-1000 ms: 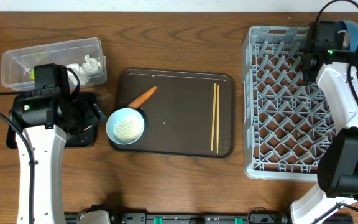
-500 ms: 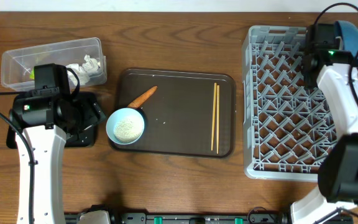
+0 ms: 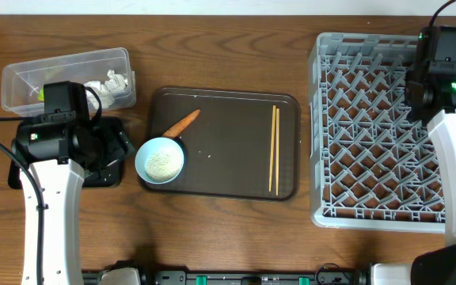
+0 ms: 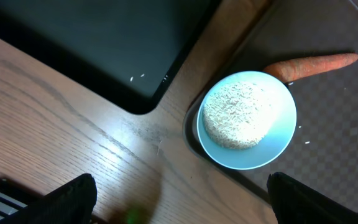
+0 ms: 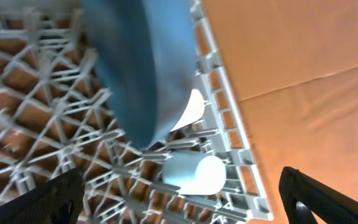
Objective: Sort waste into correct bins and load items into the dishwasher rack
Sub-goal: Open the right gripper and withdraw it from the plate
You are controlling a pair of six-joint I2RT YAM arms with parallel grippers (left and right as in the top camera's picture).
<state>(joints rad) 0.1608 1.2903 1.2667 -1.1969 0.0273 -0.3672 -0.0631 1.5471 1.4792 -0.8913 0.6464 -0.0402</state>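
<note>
A pale blue bowl [image 3: 160, 160] of white rice sits at the left edge of the dark brown serving tray [image 3: 228, 170], next to an orange carrot piece [image 3: 182, 123]. Wooden chopsticks [image 3: 275, 149] lie on the tray's right side. My left gripper [image 4: 179, 211] is open and empty above the wood, just short of the bowl [image 4: 247, 118] and beside the black tray [image 4: 92, 43]. My right gripper [image 5: 182, 211] is open and empty over the grey rack [image 3: 370, 131]. Below it a dark blue dish [image 5: 138, 68] stands on edge and a light blue cup [image 5: 194, 174] lies in the rack. The pink cup is partly hidden behind the blue dish.
The clear tub [image 3: 66, 71] at the far left holds crumpled white paper [image 3: 111, 82] and a yellow-green scrap [image 3: 42, 93]. The black tray [image 3: 111, 162] lies mostly under my left arm. A few rice grains lie on the brown tray [image 3: 209, 155]. The rack's right rim meets the table edge.
My right arm has moved right, toward the rack's far right corner, and now covers the blue dish in the overhead view. The left arm, bowl, carrot and chopsticks have not moved.
</note>
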